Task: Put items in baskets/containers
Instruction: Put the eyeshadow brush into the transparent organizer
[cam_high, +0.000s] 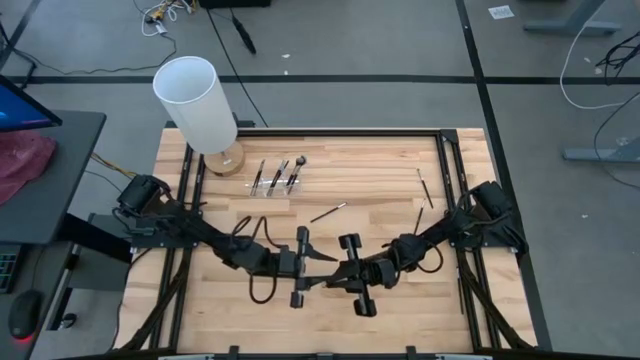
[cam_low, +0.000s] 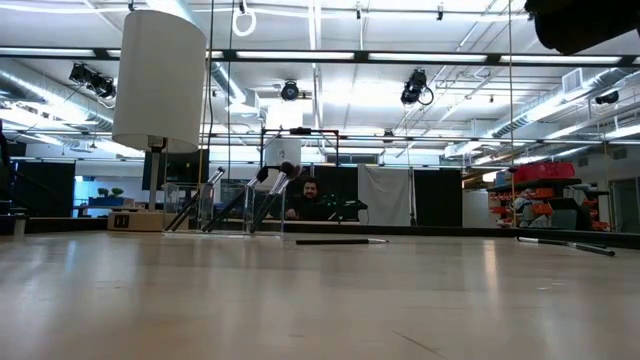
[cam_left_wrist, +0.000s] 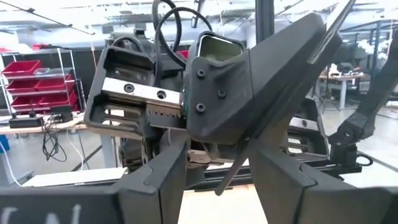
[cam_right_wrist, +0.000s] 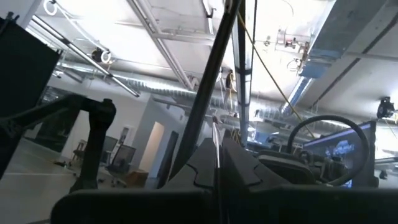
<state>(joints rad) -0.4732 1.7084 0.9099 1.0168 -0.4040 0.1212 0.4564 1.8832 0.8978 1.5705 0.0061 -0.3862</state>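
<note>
My two grippers meet above the middle of the table. My right gripper (cam_high: 340, 270) is shut on a thin dark brush (cam_right_wrist: 214, 74). My left gripper (cam_high: 322, 262) faces it, open, its two fingers (cam_left_wrist: 165, 180) standing on either side of the brush's free end (cam_left_wrist: 235, 167) with a gap on both sides. Near the table's far edge, the clear holder (cam_high: 275, 190) has several brushes (cam_high: 278, 174) leaning in it. Three loose brushes (cam_high: 328, 212) (cam_high: 423, 188) (cam_high: 420, 218) lie flat on the wood. My right gripper pinches the brush between its two shut fingers (cam_right_wrist: 205, 163), at a pale section of the shaft (cam_right_wrist: 215, 134). The brush sticks out past the fingertips along the fingers' line, lifted clear of the table and tilted. Its far part reaches between my left gripper's fingers.
A tall white cylinder on a round wooden base (cam_high: 200, 100) stands at the far left corner, right beside the holder. Black frame rails (cam_high: 445, 160) run along the table's edges. The near half of the tabletop (cam_low: 320, 300) is bare wood.
</note>
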